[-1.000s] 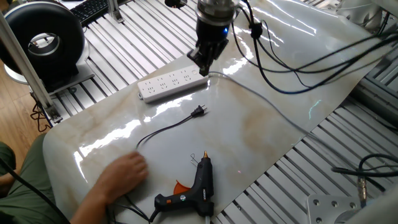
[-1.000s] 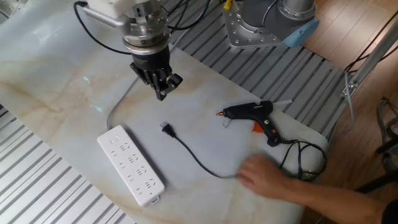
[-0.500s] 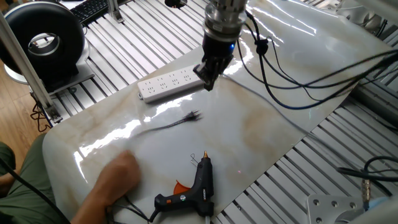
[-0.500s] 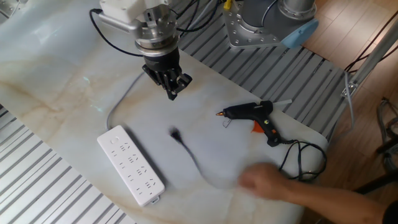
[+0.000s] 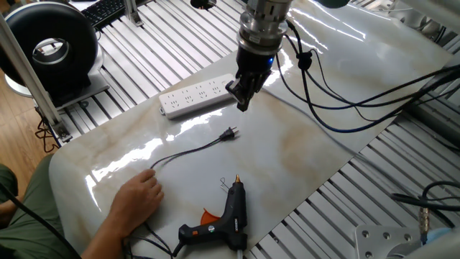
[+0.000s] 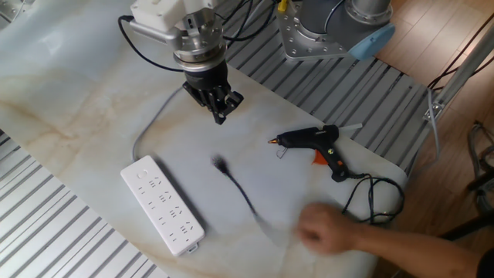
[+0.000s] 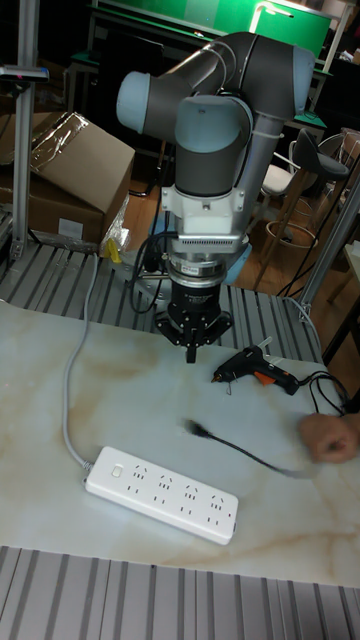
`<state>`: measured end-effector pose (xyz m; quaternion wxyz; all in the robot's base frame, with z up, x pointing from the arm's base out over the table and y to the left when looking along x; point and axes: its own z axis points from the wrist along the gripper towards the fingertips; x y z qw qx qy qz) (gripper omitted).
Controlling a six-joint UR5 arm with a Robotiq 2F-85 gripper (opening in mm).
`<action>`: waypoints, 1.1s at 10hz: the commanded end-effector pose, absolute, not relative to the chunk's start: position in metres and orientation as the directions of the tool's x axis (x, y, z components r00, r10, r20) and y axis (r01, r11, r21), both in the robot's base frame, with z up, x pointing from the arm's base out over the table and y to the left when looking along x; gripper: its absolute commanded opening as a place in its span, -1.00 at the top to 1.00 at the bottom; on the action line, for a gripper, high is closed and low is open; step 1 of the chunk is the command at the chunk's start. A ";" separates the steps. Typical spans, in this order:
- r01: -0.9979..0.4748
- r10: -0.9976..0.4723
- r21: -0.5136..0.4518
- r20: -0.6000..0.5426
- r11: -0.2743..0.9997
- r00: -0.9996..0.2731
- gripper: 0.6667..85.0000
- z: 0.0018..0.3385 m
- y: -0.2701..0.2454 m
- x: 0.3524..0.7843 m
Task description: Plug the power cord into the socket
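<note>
The power cord's small black plug (image 5: 229,134) lies on the marble sheet, with its thin cable trailing back to a person's hand (image 5: 136,198). The plug (image 6: 219,164) and cable look motion-blurred in the other fixed view, and the plug (image 7: 195,428) shows in the tall view too. The socket is a long white power strip (image 5: 198,96) lying flat beside the plug (image 6: 162,205) (image 7: 160,494). My gripper (image 5: 241,102) hangs above the sheet between the strip's end and the plug, fingers together and holding nothing (image 6: 221,114) (image 7: 190,350).
A black glue gun (image 5: 230,216) lies near the sheet's front edge, joined to the cord (image 6: 316,140). The strip's pale grey cable (image 6: 150,123) curves across the sheet. Thick black robot cables (image 5: 323,93) hang beside the arm. A person's hand (image 6: 332,232) rests on the cord.
My gripper has shifted away from the strip's end toward the space above the plug. The hand has tugged the cord, and the plug slid a little toward the glue gun.
</note>
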<state>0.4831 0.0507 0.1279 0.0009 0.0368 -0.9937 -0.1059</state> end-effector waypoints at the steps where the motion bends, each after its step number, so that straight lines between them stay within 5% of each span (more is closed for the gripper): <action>1: -0.040 -0.049 0.233 0.032 0.972 -0.998 0.99 0.129 0.058 0.476; 11: -0.070 -0.071 0.179 0.004 0.981 -0.997 0.99 0.134 0.046 0.484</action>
